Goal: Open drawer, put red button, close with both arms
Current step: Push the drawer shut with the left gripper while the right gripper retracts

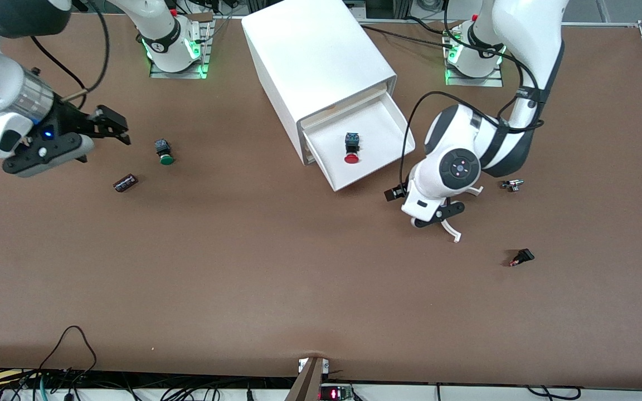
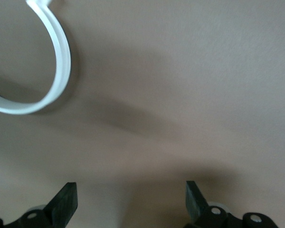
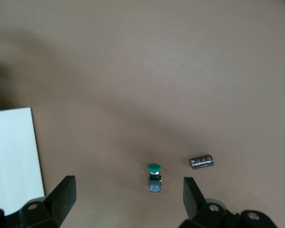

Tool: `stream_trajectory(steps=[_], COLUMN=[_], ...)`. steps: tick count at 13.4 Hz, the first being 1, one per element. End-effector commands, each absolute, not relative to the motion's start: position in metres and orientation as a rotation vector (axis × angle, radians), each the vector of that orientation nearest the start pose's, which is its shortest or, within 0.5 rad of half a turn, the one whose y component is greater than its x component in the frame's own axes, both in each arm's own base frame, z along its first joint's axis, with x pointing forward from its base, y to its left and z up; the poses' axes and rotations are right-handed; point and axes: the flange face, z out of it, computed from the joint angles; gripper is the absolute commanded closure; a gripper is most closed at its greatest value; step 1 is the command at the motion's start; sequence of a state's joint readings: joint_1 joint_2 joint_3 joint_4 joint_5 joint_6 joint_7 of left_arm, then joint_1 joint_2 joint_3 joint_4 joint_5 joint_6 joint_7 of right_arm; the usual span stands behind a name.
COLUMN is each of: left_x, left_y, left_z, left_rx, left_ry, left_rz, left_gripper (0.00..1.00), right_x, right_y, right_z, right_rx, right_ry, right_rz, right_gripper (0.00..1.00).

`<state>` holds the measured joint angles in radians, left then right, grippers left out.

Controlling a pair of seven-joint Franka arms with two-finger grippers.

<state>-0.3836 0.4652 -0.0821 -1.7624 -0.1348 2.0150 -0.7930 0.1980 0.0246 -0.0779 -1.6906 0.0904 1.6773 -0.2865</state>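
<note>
The drawer (image 1: 390, 120) stands pulled out of the white cabinet (image 1: 310, 50), toward the front camera. The red button (image 1: 351, 148) lies inside it on its side. My left gripper (image 1: 424, 209) is open and empty, pointing down at the table beside the drawer, toward the left arm's end. In the left wrist view the gripper (image 2: 130, 202) has only bare table between its fingers. My right gripper (image 1: 122, 128) is open and empty, held over the table at the right arm's end, beside the green button (image 1: 164, 151). In the right wrist view the gripper (image 3: 128, 199) has the green button (image 3: 154, 176) ahead of it.
A dark cylinder (image 1: 125, 182) lies near the green button and also shows in the right wrist view (image 3: 201, 161). A white curved ring (image 1: 453, 233) lies partly under my left hand and shows in the left wrist view (image 2: 57, 71). A small metal part (image 1: 512, 185) and a small black part (image 1: 521, 257) lie at the left arm's end.
</note>
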Motion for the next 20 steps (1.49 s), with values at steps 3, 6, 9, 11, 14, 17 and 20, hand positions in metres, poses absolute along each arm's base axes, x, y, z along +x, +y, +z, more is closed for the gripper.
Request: stream_trajectory(steps=[3, 6, 9, 11, 14, 17, 20], left_x=[0.521, 0.504, 0.479, 0.462, 0.440, 0.423, 0.412], left_y=[-0.326, -0.341, -0.351, -0.362, -0.383, -0.402, -0.410], left_z=[0.287, 0.291, 0.294, 0.293, 0.293, 0.293, 0.290], left_rx=[-3.066, -3.080, -3.079, -3.072, -3.061, -3.054, -3.048], left_ry=[-0.701, -0.704, -0.686, -0.652, -0.638, -0.616, -0.609], left_rz=[0.462, 0.527, 0.591, 0.645, 0.704, 0.731, 0.769], left_gripper=[0.00, 0.00, 0.00, 0.00, 0.00, 0.00, 0.00], right_x=[0.536, 0.542, 0.548, 0.549, 0.550, 0.555, 0.556], right_y=[0.055, 0.058, 0.057, 0.055, 0.052, 0.050, 0.045], right_z=[0.546, 0.542, 0.546, 0.552, 0.555, 0.556, 0.560], right_rx=[-2.976, -2.998, -3.015, -3.019, -3.039, -3.044, -3.061], right_ry=[-0.681, -0.672, -0.691, -0.691, -0.700, -0.697, -0.696], right_rz=[-0.007, -0.002, -0.008, -0.024, -0.026, -0.028, -0.039], right_gripper=[0.00, 0.00, 0.00, 0.00, 0.00, 0.00, 0.00])
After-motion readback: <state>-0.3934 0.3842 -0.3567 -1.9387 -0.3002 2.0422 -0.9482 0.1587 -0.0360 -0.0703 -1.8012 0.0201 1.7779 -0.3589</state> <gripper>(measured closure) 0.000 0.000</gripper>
